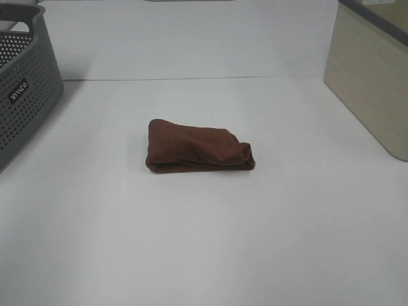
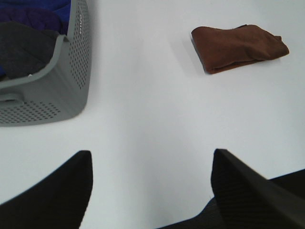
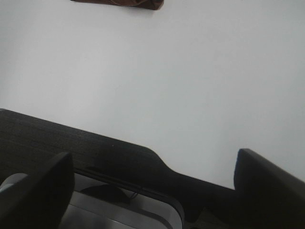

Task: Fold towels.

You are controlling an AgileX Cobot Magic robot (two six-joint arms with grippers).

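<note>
The dark brown towel (image 1: pixel 197 148) lies folded into a small thick bundle in the middle of the white table. No white tag shows. It also shows in the left wrist view (image 2: pixel 237 46) and as a sliver at the edge of the right wrist view (image 3: pixel 119 4). Neither arm shows in the exterior high view. My left gripper (image 2: pixel 151 186) is open and empty, well away from the towel. My right gripper (image 3: pixel 155 191) is open and empty, over the table's near edge, far from the towel.
A grey perforated basket (image 1: pixel 22 95) stands at the far left; in the left wrist view the basket (image 2: pixel 71 81) holds dark and blue cloth. A beige bin (image 1: pixel 373 76) with a dark rim stands at the far right. The table's dark front edge (image 3: pixel 95 152) shows.
</note>
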